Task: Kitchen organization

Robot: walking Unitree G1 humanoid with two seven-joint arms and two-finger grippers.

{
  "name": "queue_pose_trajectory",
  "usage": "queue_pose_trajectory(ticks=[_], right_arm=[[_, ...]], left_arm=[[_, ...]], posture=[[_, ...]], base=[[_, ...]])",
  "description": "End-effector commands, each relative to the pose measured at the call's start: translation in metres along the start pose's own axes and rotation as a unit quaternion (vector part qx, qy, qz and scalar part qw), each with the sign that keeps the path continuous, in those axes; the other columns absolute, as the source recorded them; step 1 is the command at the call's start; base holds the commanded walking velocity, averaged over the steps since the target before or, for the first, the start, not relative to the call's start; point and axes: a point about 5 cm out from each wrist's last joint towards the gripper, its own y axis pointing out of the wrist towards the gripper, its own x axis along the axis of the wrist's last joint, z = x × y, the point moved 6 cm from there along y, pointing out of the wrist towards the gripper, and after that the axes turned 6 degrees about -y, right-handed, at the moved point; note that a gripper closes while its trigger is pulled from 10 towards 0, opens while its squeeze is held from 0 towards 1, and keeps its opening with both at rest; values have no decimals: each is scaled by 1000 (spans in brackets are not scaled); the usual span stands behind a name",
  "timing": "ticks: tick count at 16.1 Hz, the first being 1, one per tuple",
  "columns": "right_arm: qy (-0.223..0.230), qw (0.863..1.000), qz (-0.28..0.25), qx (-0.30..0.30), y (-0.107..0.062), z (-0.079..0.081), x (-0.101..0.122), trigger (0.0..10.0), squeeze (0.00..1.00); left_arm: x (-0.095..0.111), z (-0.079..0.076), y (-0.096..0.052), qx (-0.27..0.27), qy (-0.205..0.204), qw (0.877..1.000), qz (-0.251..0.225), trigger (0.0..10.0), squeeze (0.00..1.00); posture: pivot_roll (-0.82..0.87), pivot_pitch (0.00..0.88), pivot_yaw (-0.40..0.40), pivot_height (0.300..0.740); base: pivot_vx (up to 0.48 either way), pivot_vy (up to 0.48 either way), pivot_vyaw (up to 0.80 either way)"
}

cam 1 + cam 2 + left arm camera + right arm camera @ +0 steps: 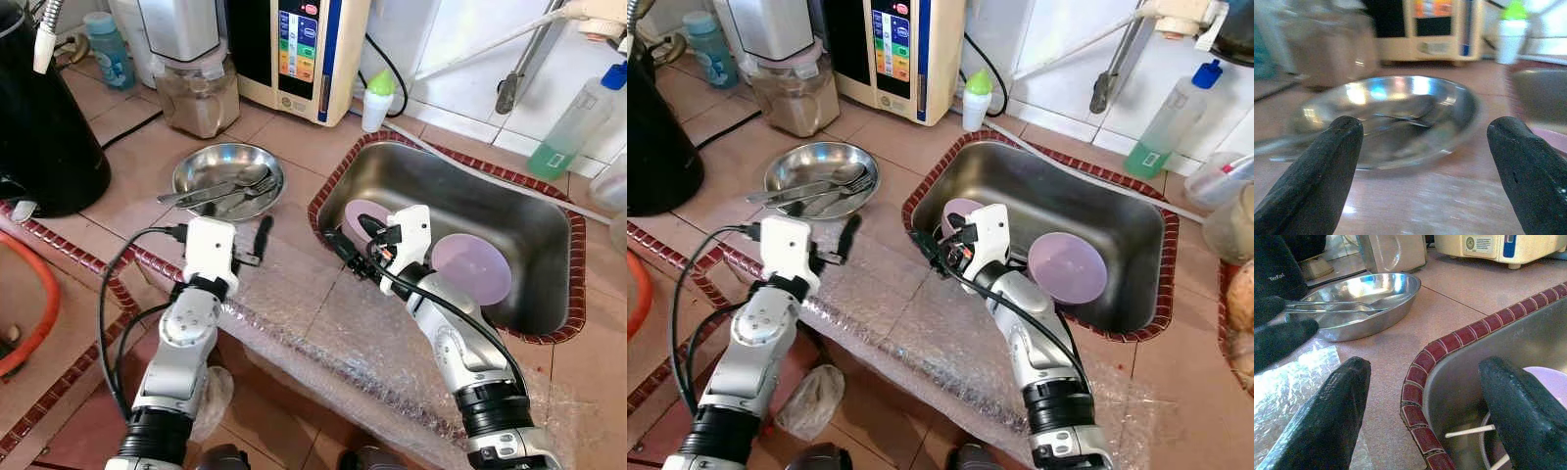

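On the tiled bench (pixel 294 147), left of the sink (pixel 549 245), we see a steel dish (pixel 227 179) holding a spoon and fork (pixel 220 191). It lies just ahead of our left gripper (pixel 1425 147), framed between jaws spread wide and empty. Our left arm reaches forward over bubble wrap (pixel 323 333). Our right gripper (pixel 1422 401), jaws also spread and empty, straddles the sink's red-tiled rim, its arm bent toward the lilac plate (pixel 472 267) and bowl (pixel 364 217) inside.
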Motion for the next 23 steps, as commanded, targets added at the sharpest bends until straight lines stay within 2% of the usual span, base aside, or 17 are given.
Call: queue_pose_trajectory(ticks=[1,3,4,7,9,10,11,12,16,17,20,22,23], right_arm=[[-5,1000,-2,-3,0,-2,3,10000,0],[-5,1000,1,-2,-2,-2,1,10000,0],[-5,1000,2,-2,-2,-2,0,10000,0],[-6,1000,7,1,-4,-2,-1,10000,0],[-8,1000,9,3,-4,-2,-2,10000,0],[-9,1000,9,4,-4,-2,-1,10000,0],[-10,1000,9,4,-3,-2,-1,10000,0],[-10,1000,8,4,-3,-2,0,10000,0],[-10,1000,11,3,-5,-2,-3,10000,0],[-10,1000,12,3,-6,-2,-3,10000,0],[-14,1000,9,22,-7,4,-1,10000,0],[-12,995,-4,103,-13,28,9,10000,0],[-10,994,-4,112,-14,30,10,10000,0]], left_arm=[[8,12,0,29,11,999,-16,10000,0],[17,32,0,72,-5,997,-32,10000,0],[20,34,1,79,-20,996,-35,10000,0],[29,28,0,85,-117,988,-51,10000,0],[24,24,-1,95,-173,980,-39,10000,0],[24,23,-1,93,-188,977,-40,10000,0],[21,20,-3,98,-232,967,-32,10000,0],[20,18,-4,101,-255,961,-30,10000,0],[13,21,-17,130,-289,948,-23,10000,0],[8,25,-20,147,-305,941,-16,10000,0],[-1,29,-22,165,-333,929,-1,10000,0],[-5,34,-17,165,-355,920,4,10000,0],[-6,35,-15,167,-362,917,4,10000,0]], posture=[[21,45,-46,740],[21,52,-51,740],[20,57,-54,740],[16,63,-61,740],[16,61,-65,740],[16,61,-65,740],[17,60,-66,740],[17,60,-66,740],[15,61,-63,740],[15,61,-63,740],[11,65,-63,740],[-3,74,-69,740],[-3,74,-69,740]], base=[[0,0,0],[0,0,0],[0,0,0],[0,0,0],[0,0,0],[0,0,0],[0,0,0],[0,0,0],[0,0,0],[0,0,0],[0,0,0],[0,0,0],[0,0,0]])
